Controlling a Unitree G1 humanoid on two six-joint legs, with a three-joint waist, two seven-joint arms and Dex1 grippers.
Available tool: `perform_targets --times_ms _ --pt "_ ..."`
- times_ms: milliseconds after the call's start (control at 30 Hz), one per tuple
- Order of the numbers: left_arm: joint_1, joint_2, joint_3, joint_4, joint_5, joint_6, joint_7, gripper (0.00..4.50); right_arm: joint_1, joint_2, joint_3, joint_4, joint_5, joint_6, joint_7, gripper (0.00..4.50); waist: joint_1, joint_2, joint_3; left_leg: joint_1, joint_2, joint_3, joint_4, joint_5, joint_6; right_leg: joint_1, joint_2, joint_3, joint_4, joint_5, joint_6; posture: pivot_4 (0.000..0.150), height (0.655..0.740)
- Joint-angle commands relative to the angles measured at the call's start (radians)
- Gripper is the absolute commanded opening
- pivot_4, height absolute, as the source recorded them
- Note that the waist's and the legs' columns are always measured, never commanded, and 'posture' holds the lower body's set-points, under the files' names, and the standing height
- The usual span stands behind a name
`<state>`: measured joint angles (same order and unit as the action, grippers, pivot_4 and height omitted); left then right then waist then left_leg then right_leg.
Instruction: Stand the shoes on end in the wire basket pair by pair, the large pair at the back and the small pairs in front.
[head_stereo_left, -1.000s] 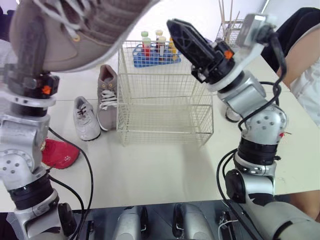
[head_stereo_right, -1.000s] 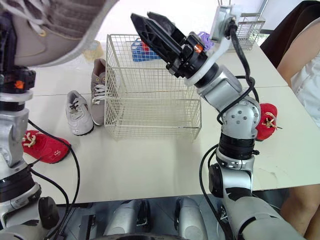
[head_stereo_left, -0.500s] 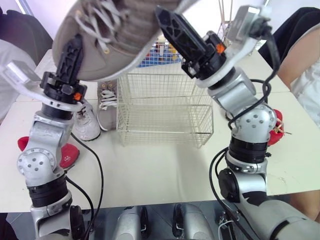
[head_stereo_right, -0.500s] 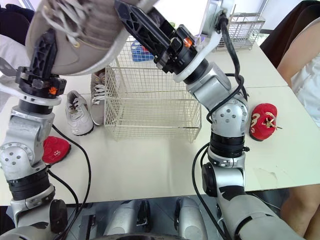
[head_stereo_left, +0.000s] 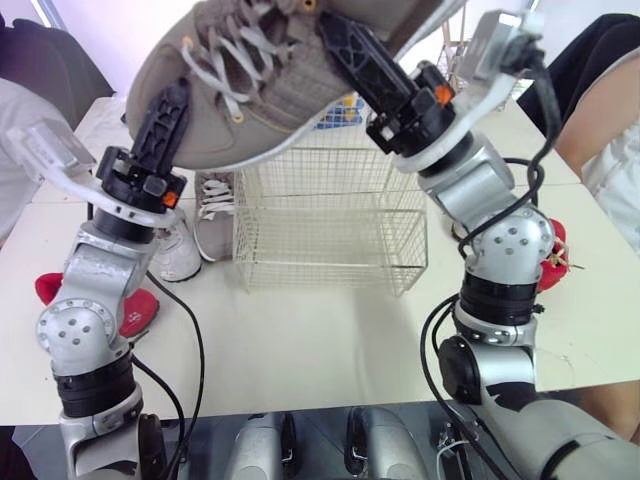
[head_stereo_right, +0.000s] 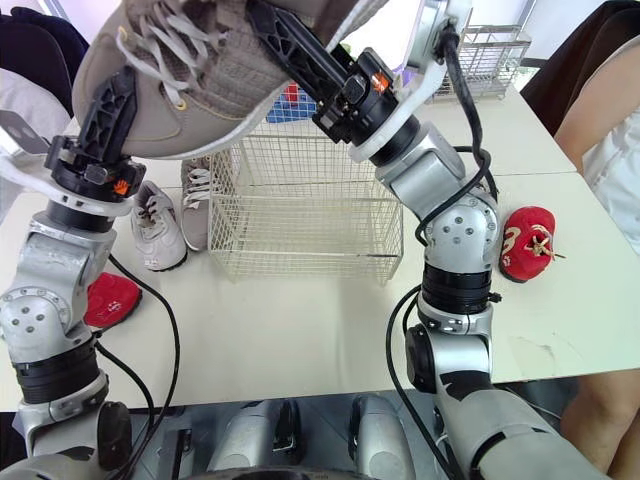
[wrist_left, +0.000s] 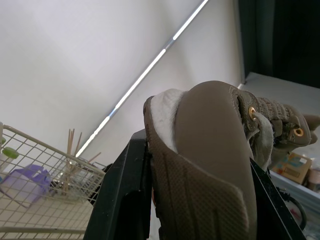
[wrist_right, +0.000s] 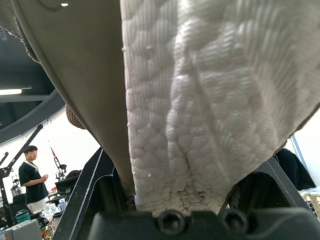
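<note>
Gripping the big shoe (head_stereo_left: 262, 95) at either end, the left claw (head_stereo_left: 170, 108) and right claw (head_stereo_left: 345, 45) hold it high above the basket (head_stereo_left: 330, 235).

head camera's two eyes look forward and down from above the arms, and both share the wire basket (head_stereo_left: 330, 225) toward the table's (head_stereo_left: 330, 335) far edge, with the big grey shoe (head_stereo_left: 270, 90) up close under the lens. left wrist camera tips upward, shoe sole right against it. right wrist camera, jammed nearer still, stares at the shoe's white midsole.
</note>
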<state>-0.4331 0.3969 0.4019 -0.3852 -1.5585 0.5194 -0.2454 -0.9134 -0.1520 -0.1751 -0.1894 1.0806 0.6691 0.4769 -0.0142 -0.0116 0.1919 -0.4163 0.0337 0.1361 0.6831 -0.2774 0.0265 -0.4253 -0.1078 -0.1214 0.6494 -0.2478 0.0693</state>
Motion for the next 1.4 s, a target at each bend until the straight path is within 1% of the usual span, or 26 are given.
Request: perform_targets --times_ms 33,67,100,167,233,300,467,567,667,733,867,967,1233,1333,1400 --pt "-0.01 0.045 -0.019 -0.047 0.011 0.029 0.025 1.45 -0.047 -0.043 0.007 -0.021 0.002 0.003 0.049 1.88 0.001 0.0 0.0 0.0 0.0 0.0 0.0 0.0 0.0 0.0 0.0 0.0 0.0 0.0 0.0 0.15 0.74" --pt "-0.008 0.058 -0.021 -0.05 0.011 0.038 0.027 1.45 -0.055 -0.062 0.005 -0.015 0.001 0.005 0.067 1.88 0.001 0.0 0.0 -0.001 0.0 0.0 0.0 0.0 0.0 0.0 0.0 0.0 0.0 0.0 0.0 0.15 0.74" --pt "-0.004 0.076 -0.022 -0.055 0.009 0.052 0.026 1.75 -0.067 -0.089 0.005 -0.007 -0.005 0.007 0.093 1.88 0.001 0.0 0.0 -0.001 0.0 0.0 0.0 0.0 0.0 0.0 0.0 0.0 0.0 0.0 0.0 0.15 0.74" --pt "0.029 0.214 -0.015 -0.09 0.062 0.128 0.004 2.46 -0.182 -0.239 -0.013 0.132 -0.098 -0.032 0.212 1.88 -0.002 0.0 0.002 -0.001 0.0 0.0 0.0 0.0 0.0 0.0 0.0 0.0 0.0 0.0 0.0 0.15 0.74" --pt "0.059 0.322 -0.008 -0.116 0.099 0.175 -0.028 3.44 -0.275 -0.343 -0.016 0.274 -0.169 -0.087 0.324 1.88 -0.004 0.001 0.003 -0.005 -0.001 0.0 0.0 0.0 0.0 -0.005 0.0 0.0 0.0 0.0 0.0 0.15 0.74" --pt "0.091 0.42 0.015 -0.148 0.089 0.219 -0.079 3.44 -0.381 -0.428 0.0 0.471 -0.255 -0.178 0.463 1.88 -0.001 0.001 0.003 -0.006 0.0 0.0 -0.001 0.0 0.0 -0.006 0.001 -0.001 -0.001 0.0 0.0 0.15 0.74" --pt "0.153 0.589 0.085 -0.223 0.01 0.3 -0.169 3.44 -0.604 -0.523 0.082 0.909 -0.487 -0.439 0.771 1.88 -0.006 0.002 0.003 -0.008 0.0 0.001 -0.002 0.0 0.0 -0.008 0.001 0.0 -0.004 0.0 0.0 0.15 0.74" --pt "0.182 0.647 0.13 -0.25 -0.048 0.32 -0.182 3.44 -0.713 -0.552 0.128 1.127 -0.61 -0.543 0.912 1.88 -0.008 0.004 0.005 -0.009 0.001 0.002 -0.003 0.0 0.0 -0.01 0.001 0.001 -0.004 0.0 0.0 0.15 0.74" --pt "0.212 0.663 0.162 -0.26 -0.079 0.318 -0.176 3.44 -0.788 -0.564 0.144 1.271 -0.692 -0.594 0.982 1.88 -0.008 0.007 0.007 -0.009 0.001 0.002 -0.003 0.0 0.0 -0.011 0.001 0.001 -0.003 0.0 0.0 0.15 0.74" --pt "0.24 0.662 0.183 -0.271 -0.088 0.316 -0.168 3.44 -0.821 -0.567 0.148 1.337 -0.738 -0.617 1.0 1.88 -0.008 0.008 0.008 -0.01 0.001 0.002 -0.003 0.0 0.0 -0.011 0.001 0.001 -0.003 0.0 0.0 0.15 0.74" --pt "0.287 0.656 0.201 -0.291 -0.08 0.309 -0.159 3.44 -0.848 -0.566 0.15 1.42 -0.805 -0.578 1.073 1.88 -0.008 0.008 0.008 -0.01 0.001 0.002 -0.003 0.0 -0.001 -0.012 0.0 0.001 -0.003 0.0 0.0 0.15 0.74" --pt "0.3 0.656 0.204 -0.29 -0.076 0.303 -0.165 3.44 -0.847 -0.543 0.15 1.449 -0.848 -0.582 1.089 1.88 -0.007 0.008 0.008 -0.01 0.001 0.002 -0.002 0.0 -0.001 -0.011 0.0 0.001 -0.003 0.0 0.0 0.15 0.74" --pt "0.288 0.633 0.149 -0.284 -0.038 0.283 -0.166 3.44 -0.832 -0.46 0.155 1.486 -0.944 -0.607 1.094 1.88 -0.008 0.008 0.008 -0.01 0.001 0.002 -0.002 0.0 -0.001 -0.012 0.0 0.001 -0.002 0.0 0.0 0.15 0.74" --pt "0.288 0.625 0.133 -0.287 -0.029 0.277 -0.163 3.5 -0.808 -0.443 0.151 1.495 -0.971 -0.609 1.087 3.34 -0.007 0.008 0.008 -0.01 0.001 0.002 -0.002 0.0 -0.001 -0.011 0.0 0.001 -0.002 0.0 0.0 0.15 0.74" --pt "0.285 0.621 0.125 -0.289 -0.028 0.272 -0.158 3.5 -0.796 -0.442 0.145 1.496 -0.981 -0.61 1.079 4.4 -0.005 0.008 0.008 -0.01 0.0 0.002 -0.002 0.0 -0.001 -0.011 0.0 0.001 -0.002 0.0 0.0 0.15 0.74"
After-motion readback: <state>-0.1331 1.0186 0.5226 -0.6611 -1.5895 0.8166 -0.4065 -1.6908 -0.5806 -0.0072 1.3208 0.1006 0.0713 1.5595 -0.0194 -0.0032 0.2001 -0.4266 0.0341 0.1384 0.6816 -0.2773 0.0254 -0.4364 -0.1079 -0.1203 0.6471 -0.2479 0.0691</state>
